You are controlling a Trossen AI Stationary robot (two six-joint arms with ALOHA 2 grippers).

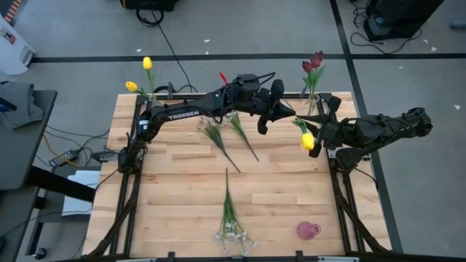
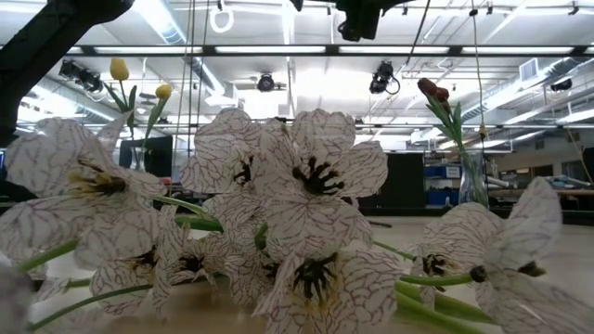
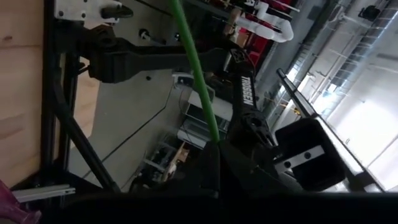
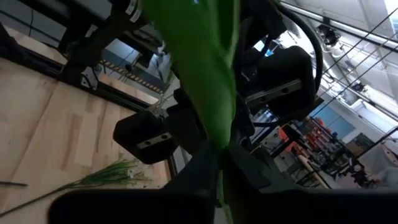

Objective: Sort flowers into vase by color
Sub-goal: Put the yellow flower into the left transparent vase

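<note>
A yellow tulip (image 1: 308, 140) with a green stem hangs in the air over the table's far right part, between my two grippers. My left gripper (image 1: 284, 115) reaches in from the left and is shut on its stem. My right gripper (image 1: 321, 135) comes from the right, next to the bloom, and is shut on the same flower. Two yellow tulips (image 1: 148, 64) stand in the far-left vase (image 1: 151, 94). Dark red tulips (image 1: 314, 61) stand in the far-right glass vase (image 2: 471, 181). Whitish sprays (image 1: 231, 227) lie at the near edge, filling the low view (image 2: 306, 186). My left gripper pinches the tulip's bare green stem (image 3: 210, 127) between its two fingers. The stem runs straight out from the fingertips, and the flower is lifted clear of the table. My right gripper pinches the tulip at a broad green leaf and stem (image 4: 219, 127) between its two fingers, close to the bloom (image 1: 308, 140). The flower is clear of the table.
Two green-stemmed flowers (image 1: 218, 138) (image 1: 244, 135) lie on the table below my left arm. A small pink vase (image 1: 308, 231) lies near the right near corner. A red tag is fixed on my left arm. Bare wood (image 1: 175, 182) shows at the left.
</note>
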